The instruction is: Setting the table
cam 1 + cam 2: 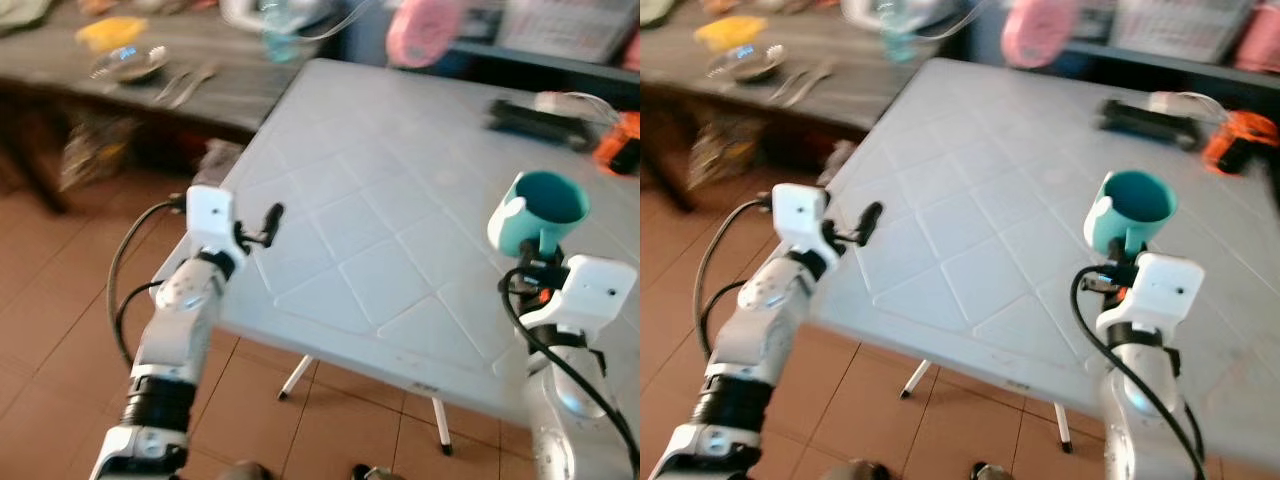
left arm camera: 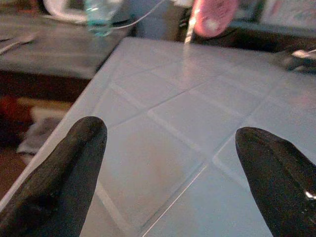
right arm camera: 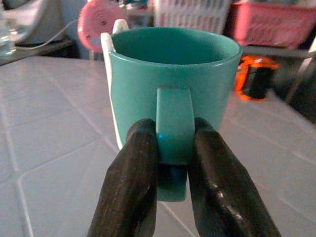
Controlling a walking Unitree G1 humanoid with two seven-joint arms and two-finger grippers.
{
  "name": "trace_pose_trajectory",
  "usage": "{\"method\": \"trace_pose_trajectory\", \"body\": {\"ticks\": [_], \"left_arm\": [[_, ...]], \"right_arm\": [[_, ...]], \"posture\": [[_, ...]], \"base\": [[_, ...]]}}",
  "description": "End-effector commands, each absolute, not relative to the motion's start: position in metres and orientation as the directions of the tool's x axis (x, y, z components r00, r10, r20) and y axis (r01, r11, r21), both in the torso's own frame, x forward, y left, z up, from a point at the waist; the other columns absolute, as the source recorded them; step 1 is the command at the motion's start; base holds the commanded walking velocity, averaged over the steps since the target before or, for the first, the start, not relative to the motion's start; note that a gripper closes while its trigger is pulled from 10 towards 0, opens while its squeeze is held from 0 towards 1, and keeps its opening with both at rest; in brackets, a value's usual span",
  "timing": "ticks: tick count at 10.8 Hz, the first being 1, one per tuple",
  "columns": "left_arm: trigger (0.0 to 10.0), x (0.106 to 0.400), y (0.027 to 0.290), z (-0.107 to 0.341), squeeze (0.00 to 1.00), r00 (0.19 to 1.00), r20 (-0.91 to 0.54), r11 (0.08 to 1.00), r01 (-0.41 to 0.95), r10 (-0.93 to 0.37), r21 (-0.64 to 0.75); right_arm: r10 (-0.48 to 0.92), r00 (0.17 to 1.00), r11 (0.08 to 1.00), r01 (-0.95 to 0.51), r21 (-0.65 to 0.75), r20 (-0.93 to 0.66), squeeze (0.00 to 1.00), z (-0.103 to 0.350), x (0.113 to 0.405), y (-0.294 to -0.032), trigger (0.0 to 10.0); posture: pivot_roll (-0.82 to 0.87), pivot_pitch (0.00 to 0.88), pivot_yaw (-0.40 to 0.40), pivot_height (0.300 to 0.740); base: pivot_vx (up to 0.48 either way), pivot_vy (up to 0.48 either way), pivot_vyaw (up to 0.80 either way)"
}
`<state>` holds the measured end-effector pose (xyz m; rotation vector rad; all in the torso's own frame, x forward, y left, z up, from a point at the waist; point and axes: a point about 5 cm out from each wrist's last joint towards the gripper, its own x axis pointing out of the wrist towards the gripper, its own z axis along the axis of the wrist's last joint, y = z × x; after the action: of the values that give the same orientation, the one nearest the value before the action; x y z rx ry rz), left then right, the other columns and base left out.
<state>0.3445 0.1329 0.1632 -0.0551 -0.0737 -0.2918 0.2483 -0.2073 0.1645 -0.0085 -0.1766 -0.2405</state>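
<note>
My right end effector (image 3: 173,163) pinches the handle of a teal mug (image 3: 173,74) between its two black fingers (image 3: 131,187), holding it upright over the near right part of the pale tiled tabletop (image 1: 350,230). The mug is glossy teal with a squared handle and a darker inside; a white piece (image 3: 109,64) runs down one side of it, and I cannot tell what that is. The mug's base is clear of the tabletop.

My left end effector (image 1: 262,226) hangs at the near left edge of the tabletop, its fingers (image 2: 64,173) spread wide with nothing between them.

The tabletop stands on thin white legs (image 1: 296,376) over a red-brown tile floor (image 1: 60,330).

Farther across, near the right far edge, lie a long black object (image 1: 535,122) and an orange-and-black item (image 1: 620,145), both too blurred to name. A pink round thing (image 1: 425,30) sits beyond the far edge, cut off at the top.

To the left runs a dark wooden bench (image 1: 150,70) carrying a metal dish (image 1: 128,64), cutlery (image 1: 185,84), something yellow (image 1: 112,30) and a clear bottle (image 2: 101,15), all soft with blur. White and pink baskets (image 3: 271,19) stand farthest back.
</note>
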Motion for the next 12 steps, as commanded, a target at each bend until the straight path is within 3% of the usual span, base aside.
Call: {"method": "trace_pose_trajectory", "body": {"ticks": [1,12], "left_arm": [[10.0,0.346,0.138,0.162,0.0,0.961,0.079,0.963,0.268,-0.264,-0.04],[10.0,0.342,0.128,0.159,0.0,0.954,0.118,0.96,0.28,-0.276,-0.015]], "right_arm": [[-0.234,0.955,0.972,0.235,0.017,0.184,0.0,0.168,0.249,-0.206,10.0],[-0.22,0.958,0.974,0.225,-0.002,0.186,0.0,0.169,0.248,-0.197,10.0]], "posture": [[0.12,0.105,-0.033,0.74],[0.12,0.124,-0.04,0.74]], "base": [[0.0,0.364,-0.41],[0.0,0.48,0.0]]}}
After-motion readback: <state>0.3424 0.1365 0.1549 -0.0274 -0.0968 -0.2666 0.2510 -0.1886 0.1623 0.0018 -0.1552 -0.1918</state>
